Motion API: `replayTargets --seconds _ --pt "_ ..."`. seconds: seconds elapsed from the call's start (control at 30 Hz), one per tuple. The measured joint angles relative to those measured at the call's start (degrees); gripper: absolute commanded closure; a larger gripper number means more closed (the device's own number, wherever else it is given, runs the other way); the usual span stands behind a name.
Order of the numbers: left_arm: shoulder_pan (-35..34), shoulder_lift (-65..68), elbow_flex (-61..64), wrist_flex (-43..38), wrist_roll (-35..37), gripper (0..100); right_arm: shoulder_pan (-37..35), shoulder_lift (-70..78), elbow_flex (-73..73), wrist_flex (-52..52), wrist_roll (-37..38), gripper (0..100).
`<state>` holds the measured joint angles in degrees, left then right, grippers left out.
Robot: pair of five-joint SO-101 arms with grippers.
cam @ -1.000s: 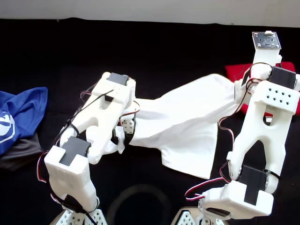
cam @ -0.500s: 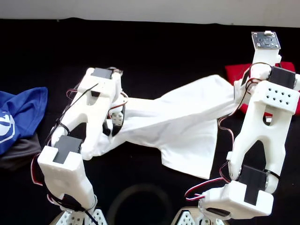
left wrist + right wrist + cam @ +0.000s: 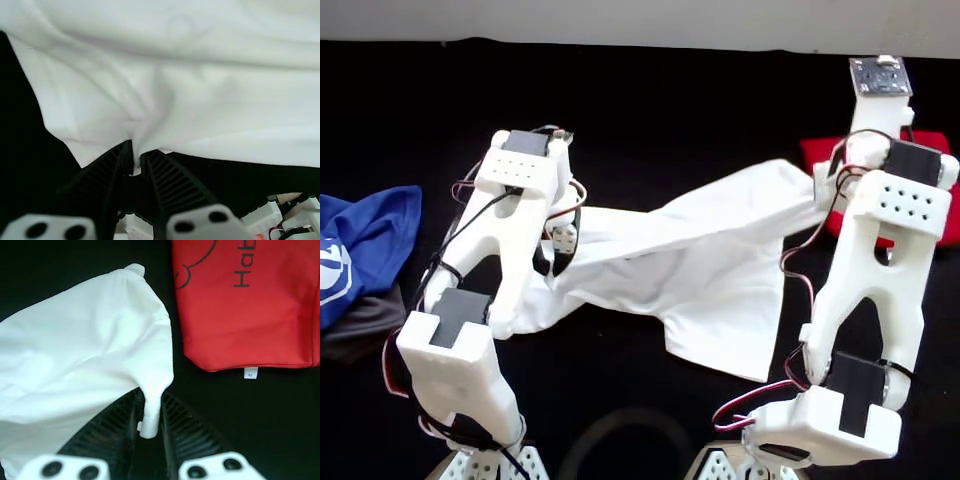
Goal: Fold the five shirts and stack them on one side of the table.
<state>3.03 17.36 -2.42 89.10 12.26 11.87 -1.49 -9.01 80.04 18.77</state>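
Between left gripper (image 3: 136, 151) and right gripper (image 3: 151, 401) stretches the white shirt (image 3: 705, 262), pinched by both.

The left arm (image 3: 515, 185) and right arm (image 3: 902, 205) are chunky white plastic shells with black servo blocks (image 3: 860, 378) at the joints — red, black and white cables (image 3: 750, 405) loop alongside. The left tool (image 3: 136, 156) and right tool (image 3: 150, 410) have black ribbed fingers (image 3: 170, 182).

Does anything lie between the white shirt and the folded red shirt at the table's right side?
Nothing visible: the right claw pinches the white fabric shirt right beside the folded red shirt, only bare black table between.
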Motion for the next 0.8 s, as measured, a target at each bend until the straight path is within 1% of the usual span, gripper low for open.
replayTargets --seconds 0.1,0.23,0.3,0.4,0.53,0.67,0.8 --pt "-1.8 0.0 -1.2 0.9 -0.1 99 -2.9 0.0 -1.1 -0.1 -2.4 99.2" --pt "-4.7 0.0 -8.4 7.3 -0.4 99 -8.0 -0.4 -7.4 1.1 -5.2 99.2" --pt "-6.3 0.0 -13.7 10.1 -2.9 99 -9.8 -0.5 -11.3 1.1 -5.5 99.2" --pt "-9.4 -1.8 -20.3 11.0 -9.1 99 -10.8 -0.5 -16.5 1.1 -5.6 99.2" --pt "-10.8 -9.2 -25.7 11.4 -14.3 99 -10.9 -0.5 -22.1 1.1 -5.6 99.2" --pt "-10.8 -18.5 -27.8 11.7 -16.1 99 -10.9 -0.9 -28.7 1.5 -5.6 99.3" --pt "-10.8 -27.6 -28.0 12.0 -19.1 99 -10.9 -0.9 -38.1 5.8 -5.6 99.3"
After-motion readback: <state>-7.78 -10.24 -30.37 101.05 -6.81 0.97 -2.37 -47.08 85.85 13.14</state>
